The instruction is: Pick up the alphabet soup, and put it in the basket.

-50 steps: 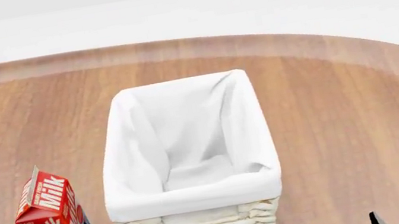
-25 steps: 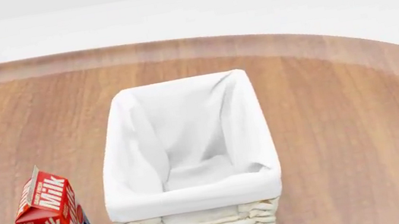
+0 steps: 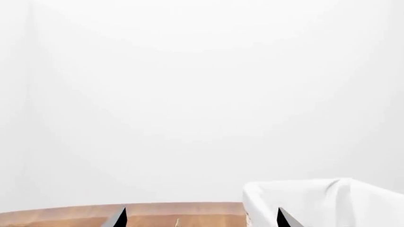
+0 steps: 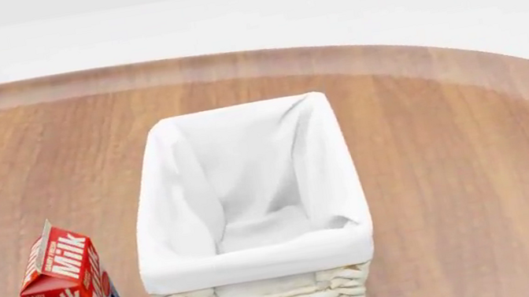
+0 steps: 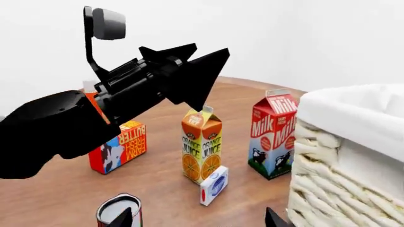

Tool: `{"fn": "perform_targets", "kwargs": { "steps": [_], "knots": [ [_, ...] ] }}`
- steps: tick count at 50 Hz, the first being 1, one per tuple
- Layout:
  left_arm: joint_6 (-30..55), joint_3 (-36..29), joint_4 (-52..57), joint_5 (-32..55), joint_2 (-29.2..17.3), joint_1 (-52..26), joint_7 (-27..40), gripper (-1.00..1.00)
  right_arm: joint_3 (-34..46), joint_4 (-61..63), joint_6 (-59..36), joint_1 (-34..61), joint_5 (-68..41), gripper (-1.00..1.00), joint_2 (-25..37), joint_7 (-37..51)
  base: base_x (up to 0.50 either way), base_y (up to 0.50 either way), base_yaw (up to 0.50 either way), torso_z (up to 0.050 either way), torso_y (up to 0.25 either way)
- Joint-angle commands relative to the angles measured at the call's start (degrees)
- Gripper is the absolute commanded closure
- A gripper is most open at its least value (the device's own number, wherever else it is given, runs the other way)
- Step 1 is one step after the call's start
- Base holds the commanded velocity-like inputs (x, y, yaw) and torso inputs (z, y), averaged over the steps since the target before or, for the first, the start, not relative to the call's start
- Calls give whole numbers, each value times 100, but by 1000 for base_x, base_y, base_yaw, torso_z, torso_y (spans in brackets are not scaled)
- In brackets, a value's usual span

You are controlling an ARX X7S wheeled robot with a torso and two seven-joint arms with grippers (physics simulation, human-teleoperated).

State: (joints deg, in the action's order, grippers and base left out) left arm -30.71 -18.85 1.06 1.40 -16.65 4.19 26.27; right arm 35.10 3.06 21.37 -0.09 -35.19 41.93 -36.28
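— Right hand (image 5: pixel 197 220): both fingertips show at the edge of its own wrist view, set wide apart, nothing between them. Left hand (image 3: pixel 200 220): likewise wide and empty, hanging in the air over the cartons.

— And the alphabet soup?

— One can (image 5: pixel 118 211) stands upright on the worktop (image 5: pixel 158 175), just beside one fingertip of the right hand and off the centre line of the opening. Its top is pale and silvery. Its label is nearly all cut off, so it cannot be confirmed as the alphabet soup. Nothing lies in the basket (image 4: pixel 261 261).

— Hazards, working outward?

— First, identity: closing on an unverified can risks taking the wrong one. Second, alignment: with the can off to one side, a descending fingertip would probably strike its rim or push it over, and a toppled can may roll. Third, neighbours: a small white and blue box (image 5: pixel 214 185) lies near, with the orange juice carton (image 5: pixel 202 147) behind it; a sideways correction could knock either. Fourth, the route: the milk carton (image 5: pixel 273 137) stands close by the basket's woven wall, and the left arm hangs over the butter and orange juice cartons. A low carry could catch the carton or the cloth rim; a high one could meet the arm.
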Motion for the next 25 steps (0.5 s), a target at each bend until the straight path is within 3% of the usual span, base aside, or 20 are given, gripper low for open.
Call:
{"fn": "perform_targets", "kwargs": {
  "steps": [1, 12, 25],
  "knots": [
    [23, -19, 1, 8, -13, -16, 19, -100, 338, 66, 38, 19, -17, -100, 122, -737, 0, 0, 0, 0, 0],
    [8, -49, -15, -14, -20, -19, 38, -100, 509, 92, -72, 78, -12, -100, 172, -1015, 0, 0, 0, 0, 0],
    [30, -67, -20, -20, -31, -34, 68, -100, 594, 50, -396, 210, 347, -100, 67, -695, 0, 0, 0, 0, 0]
  ]
}}
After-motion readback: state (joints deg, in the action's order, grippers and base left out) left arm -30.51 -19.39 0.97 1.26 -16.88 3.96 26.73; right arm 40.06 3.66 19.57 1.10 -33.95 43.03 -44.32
